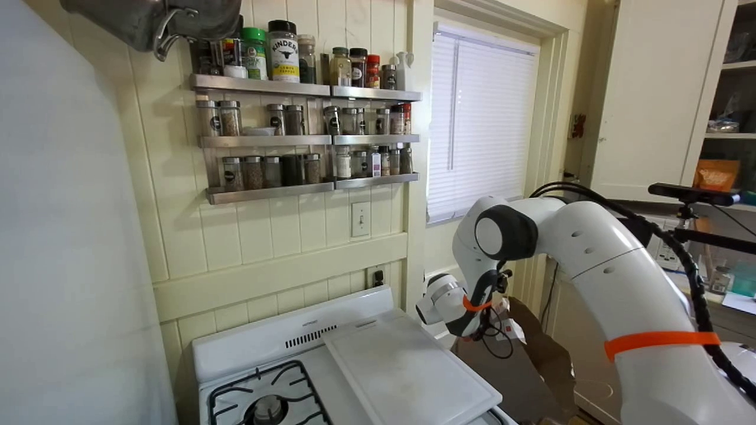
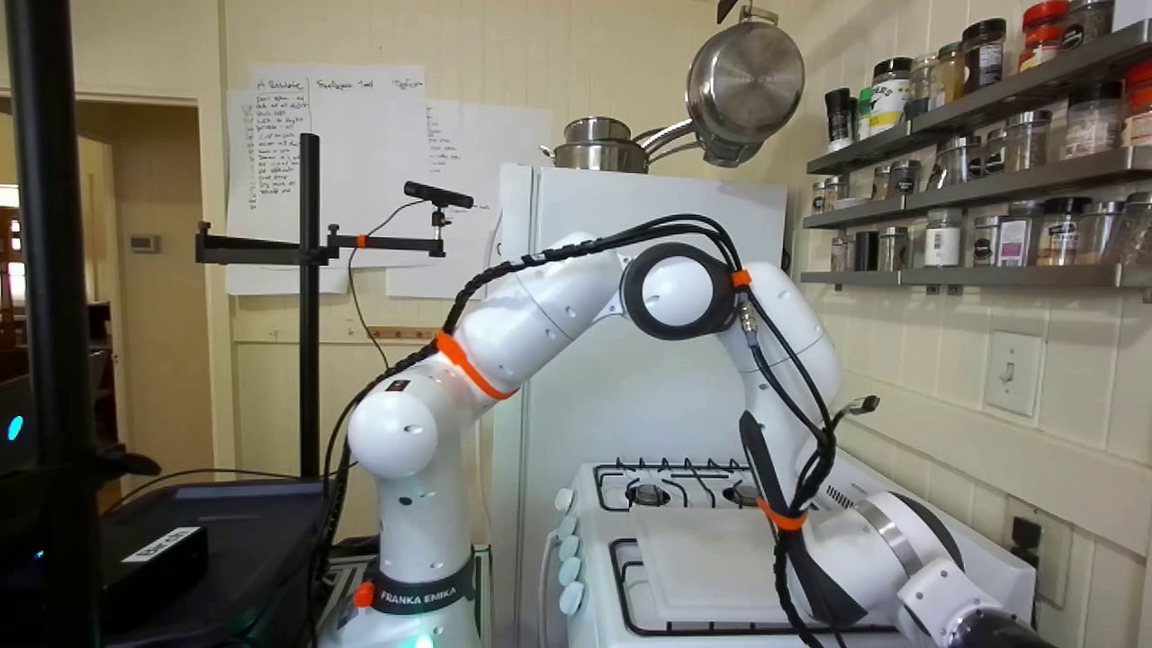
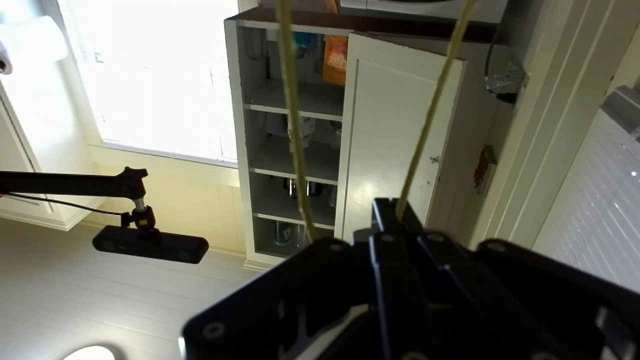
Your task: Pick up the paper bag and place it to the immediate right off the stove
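My jaws are pinched closed on the thin tan cord handle [image 3: 427,125] of a brown paper bag [image 1: 509,378], probably to spare its sides, holding it just right of the white, black-grated metal stove [image 1: 328,378].

From where I'm standing, the brown paper bag [image 1: 517,375] is being held by a yellowish cord handle [image 3: 295,120], its creased side showing just right of the white gas stove [image 1: 331,381], its base hidden. A flat white top [image 1: 407,366] is covering part of the stove.
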Motion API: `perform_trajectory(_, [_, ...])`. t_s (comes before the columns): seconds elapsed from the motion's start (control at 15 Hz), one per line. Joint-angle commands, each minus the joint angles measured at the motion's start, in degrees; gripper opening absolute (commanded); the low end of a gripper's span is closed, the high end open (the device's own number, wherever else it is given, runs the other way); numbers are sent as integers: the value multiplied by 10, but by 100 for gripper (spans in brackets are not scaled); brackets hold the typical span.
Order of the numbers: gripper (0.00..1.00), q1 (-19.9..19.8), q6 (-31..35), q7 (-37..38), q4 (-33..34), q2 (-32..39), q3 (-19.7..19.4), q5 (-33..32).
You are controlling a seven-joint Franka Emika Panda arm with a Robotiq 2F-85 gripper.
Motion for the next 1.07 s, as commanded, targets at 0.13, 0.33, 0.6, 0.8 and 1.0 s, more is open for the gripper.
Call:
perform_trajectory(0.13, [1, 16, -11, 5, 20, 14, 2, 42])
perform_trajectory(0.33, [1, 23, -7, 6, 32, 11, 5, 58])
perform_trajectory(0.6, [1, 30, 1, 14, 35, 0, 9, 78])
perform_trajectory(0.8, [1, 34, 7, 22, 34, -12, 9, 87])
perform_trajectory(1.0, [1, 36, 16, 58, 43, -13, 7, 86])
